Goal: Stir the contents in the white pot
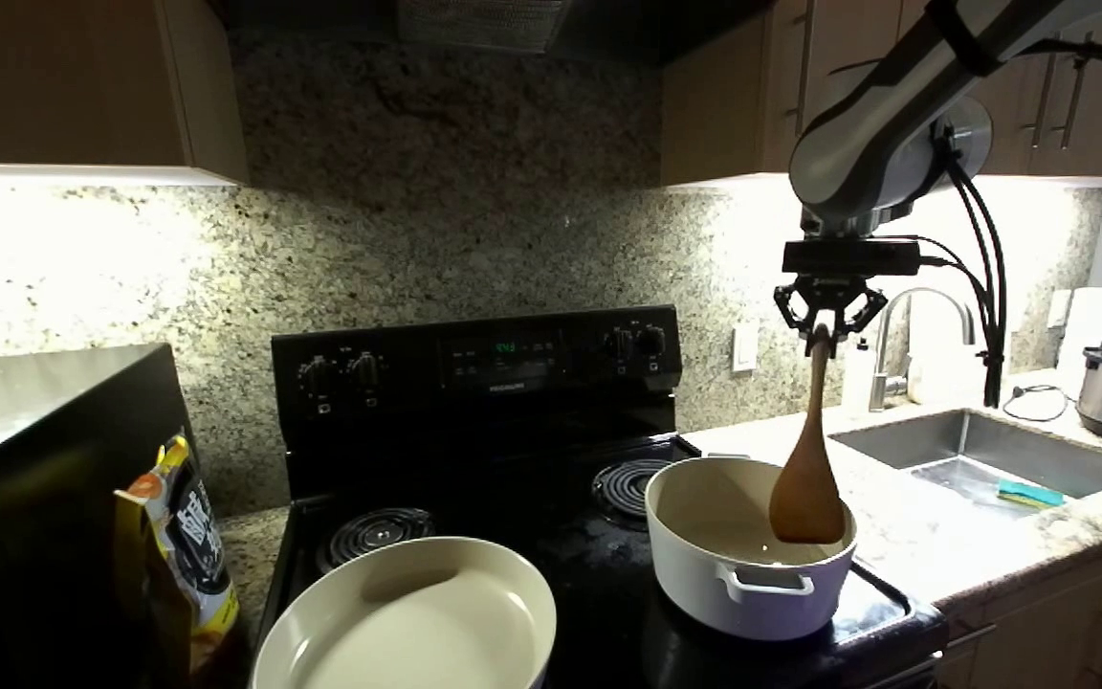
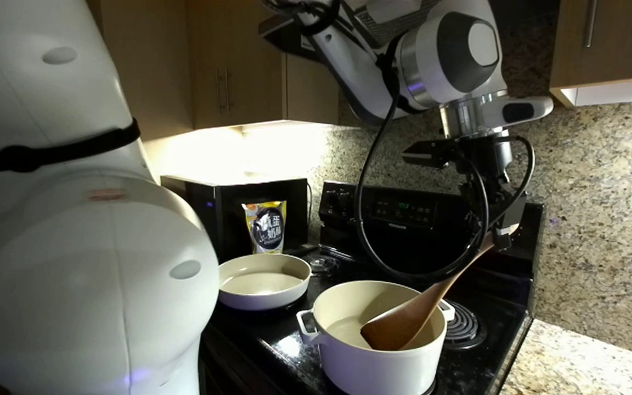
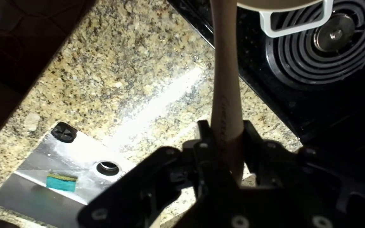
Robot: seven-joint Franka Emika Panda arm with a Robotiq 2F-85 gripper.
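Wrist view: jaws clamped on a spatula (image 3: 226,76) partly hide the sink (image 3: 82,158) (sponge (image 3: 61,182) inside).

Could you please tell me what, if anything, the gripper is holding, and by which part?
The gripper holds the wooden spatula by its handle, near the end away from the blade.

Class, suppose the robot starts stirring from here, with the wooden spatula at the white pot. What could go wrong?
The end effector grips the wooden spatula near its upper end, so it may twist if the tip catches the white pot.
Nothing visible steadies the white pot on the stovetop, so a sideways push might slide it.
A black cable loop hangs low in an exterior view; it might snag, though its distance from the white pot is unclear.
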